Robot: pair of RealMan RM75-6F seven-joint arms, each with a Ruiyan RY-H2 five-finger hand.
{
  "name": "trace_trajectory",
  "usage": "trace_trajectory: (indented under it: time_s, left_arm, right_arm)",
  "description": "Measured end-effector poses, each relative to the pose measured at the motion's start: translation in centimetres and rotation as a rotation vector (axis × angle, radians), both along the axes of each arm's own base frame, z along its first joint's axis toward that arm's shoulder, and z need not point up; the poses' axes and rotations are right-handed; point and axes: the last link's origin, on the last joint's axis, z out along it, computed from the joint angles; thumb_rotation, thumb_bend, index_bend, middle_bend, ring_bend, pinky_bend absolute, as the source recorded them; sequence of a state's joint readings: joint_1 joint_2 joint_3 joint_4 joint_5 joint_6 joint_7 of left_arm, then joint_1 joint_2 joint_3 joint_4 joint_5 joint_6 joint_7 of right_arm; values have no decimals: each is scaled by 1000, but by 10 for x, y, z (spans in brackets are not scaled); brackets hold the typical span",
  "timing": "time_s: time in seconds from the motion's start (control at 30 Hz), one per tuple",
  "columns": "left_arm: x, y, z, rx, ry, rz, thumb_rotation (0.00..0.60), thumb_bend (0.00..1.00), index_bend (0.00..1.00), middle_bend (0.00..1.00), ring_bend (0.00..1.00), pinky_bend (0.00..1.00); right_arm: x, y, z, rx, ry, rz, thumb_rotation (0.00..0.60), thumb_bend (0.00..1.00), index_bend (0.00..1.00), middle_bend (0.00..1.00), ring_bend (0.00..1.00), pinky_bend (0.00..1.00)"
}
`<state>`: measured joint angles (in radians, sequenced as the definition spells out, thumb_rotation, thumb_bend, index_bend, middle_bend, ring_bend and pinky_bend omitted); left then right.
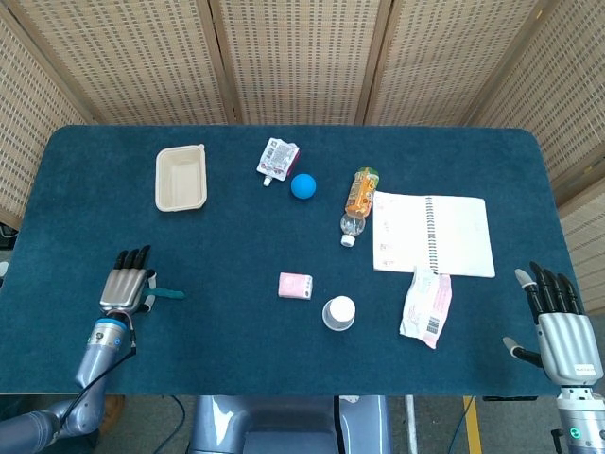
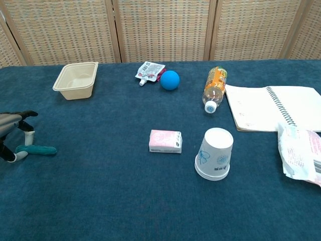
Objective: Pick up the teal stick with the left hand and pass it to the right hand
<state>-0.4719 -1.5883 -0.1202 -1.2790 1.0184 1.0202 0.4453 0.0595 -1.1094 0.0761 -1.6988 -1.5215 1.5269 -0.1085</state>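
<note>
The teal stick (image 1: 168,294) (image 2: 37,149) lies flat on the blue table near the front left. My left hand (image 1: 126,288) (image 2: 11,124) hovers over its left end, palm down, fingers stretched out. In the chest view a fingertip stands just behind the stick and the thumb tip sits at its left end; the stick rests on the cloth. My right hand (image 1: 562,326) is far off at the front right edge, open and empty, out of the chest view.
A beige tray (image 1: 180,149) stands back left. Behind the centre lie a snack pouch (image 1: 277,158), blue ball (image 1: 302,185) and bottle (image 1: 359,200). An open notebook (image 1: 435,234), white packet (image 1: 427,305), upturned cup (image 1: 339,312) and pink box (image 1: 295,285) lie between the hands.
</note>
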Motion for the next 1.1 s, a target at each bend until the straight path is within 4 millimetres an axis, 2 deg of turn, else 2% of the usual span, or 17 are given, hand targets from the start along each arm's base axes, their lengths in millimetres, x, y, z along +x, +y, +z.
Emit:
trace_trajectory:
  time_s: [0.2, 0.33, 0.53, 0.63, 0.73, 0.87, 0.97, 1.1]
  left_arm:
    - [4, 1, 9, 24, -75, -3, 600, 574, 686, 0, 0, 0]
    - [10, 2, 16, 31, -192, -9, 600, 571, 687, 0, 0, 0]
    - [27, 5, 24, 16, -477, -24, 600, 570, 696, 0, 0, 0]
    - [41, 10, 24, -17, -641, -32, 600, 570, 695, 0, 0, 0]
    - [66, 18, 21, -84, -782, -51, 600, 569, 694, 0, 0, 0]
    - [115, 33, 13, -212, -886, -93, 600, 560, 693, 0, 0, 0]
    - [152, 41, 8, -277, -924, -139, 600, 554, 693, 0, 0, 0]
    - [189, 47, 0, -324, -972, -174, 600, 555, 693, 0, 0, 0]
  right_arm:
    - [0, 0, -2, 7, 2, 0, 600, 0, 0, 0, 0, 0]
    - [2, -2, -5, 17, -2, 15, 600, 0, 7, 0, 0, 0]
    - [5, -11, -8, 27, -44, 74, 600, 0, 81, 0, 0, 0]
    - [12, -22, -7, 58, -83, 118, 600, 0, 120, 0, 0, 0]
    - [19, -33, -3, 83, -88, 155, 600, 0, 157, 0, 0, 0]
    - [33, -44, -1, 116, -60, 197, 600, 0, 205, 0, 0, 0]
    - [51, -55, -1, 168, -99, 238, 600, 16, 253, 0, 0, 0]
    - [80, -73, -3, 255, -194, 293, 600, 93, 340, 0, 0, 0]
